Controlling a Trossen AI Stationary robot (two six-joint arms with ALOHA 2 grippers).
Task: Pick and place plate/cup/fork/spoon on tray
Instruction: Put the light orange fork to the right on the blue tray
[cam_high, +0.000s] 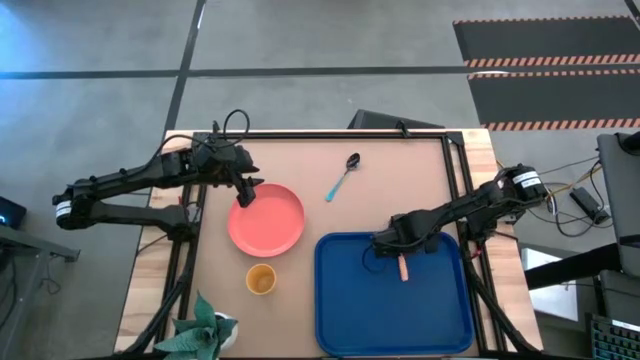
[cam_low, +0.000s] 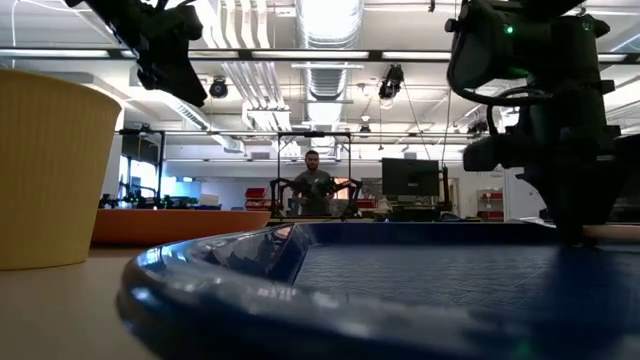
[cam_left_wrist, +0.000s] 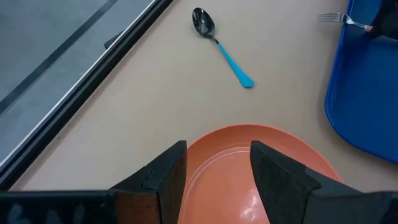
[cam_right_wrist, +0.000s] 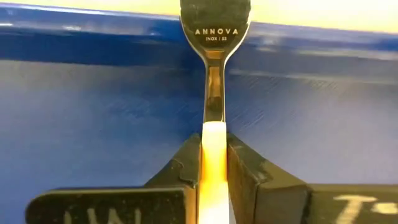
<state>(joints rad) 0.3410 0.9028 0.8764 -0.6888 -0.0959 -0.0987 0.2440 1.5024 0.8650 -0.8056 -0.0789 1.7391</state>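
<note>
Clamping the fork (cam_right_wrist: 212, 118) by its pale peach handle, the right gripper (cam_high: 398, 250) has its jaws closed tight on either side of it, metal neck and stamped head projecting ahead; the fork sits low over the far part of the tray (cam_high: 340, 310), handle visible in the overhead view just inside the far rim; left gripper (cam_high: 246, 194) with jaws apart, its fingers (cam_left_wrist: 163, 177) well above the far-left edge of the plate (cam_high: 272, 225); plate, coral-pink, flat on the table (cam_high: 400, 180) just left of the tray's far-left corner; cup (cam_high: 261, 279), orange-yellow, upright on the table near the plate's near side and just beside the tray's left rim; spoon (cam_high: 342, 177), teal handle, dark bowl, lying on the table beyond plate and tray, apart from both; a person (cam_low: 314, 185) standing in the room behind.
</note>
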